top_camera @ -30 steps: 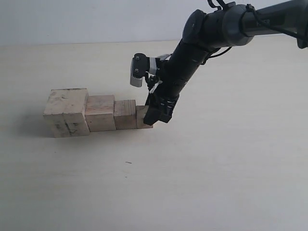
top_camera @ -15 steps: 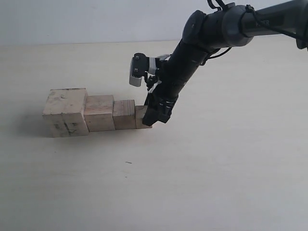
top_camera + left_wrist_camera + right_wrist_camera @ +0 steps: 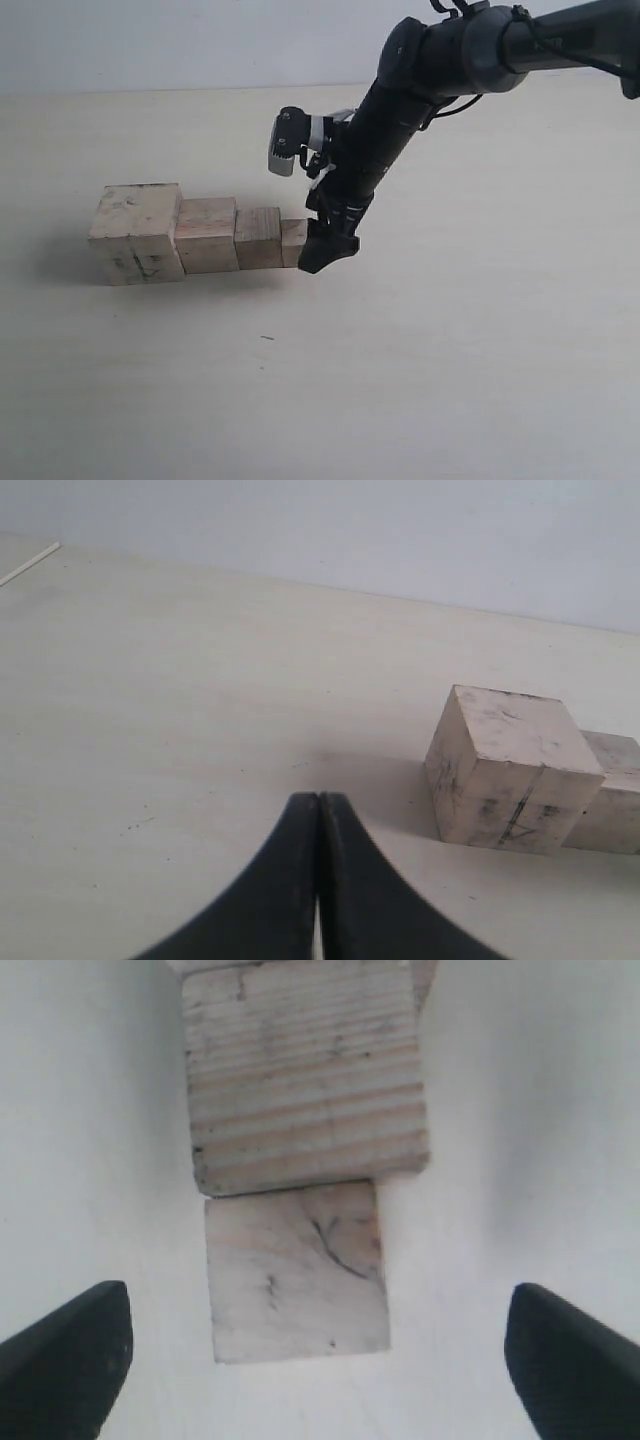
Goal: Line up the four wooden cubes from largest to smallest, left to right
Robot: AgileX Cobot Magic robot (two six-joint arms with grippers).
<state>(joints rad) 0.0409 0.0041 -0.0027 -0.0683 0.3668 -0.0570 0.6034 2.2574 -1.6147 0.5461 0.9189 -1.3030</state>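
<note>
Four pale wooden cubes stand touching in a row on the table. From left to right they are the scuffed largest (image 3: 137, 232), the second (image 3: 207, 235), the third (image 3: 258, 238) and the smallest (image 3: 293, 243). My right gripper (image 3: 328, 250) hangs at the row's right end, open. In the right wrist view its fingertips (image 3: 80, 1345) stand far apart on either side of the smallest cube (image 3: 295, 1275), touching nothing, and the third cube (image 3: 305, 1080) lies beyond. My left gripper (image 3: 318, 805) is shut and empty, well above the table, with the largest cube (image 3: 510, 770) ahead of it.
The light table (image 3: 450, 350) stretches bare in front of and to the right of the row. The right arm (image 3: 400, 90) reaches in from the upper right. The left arm does not show in the exterior view.
The right gripper has drawn back slightly right and down from the smallest cube, uncovering more of it. The row of cubes stays put.
</note>
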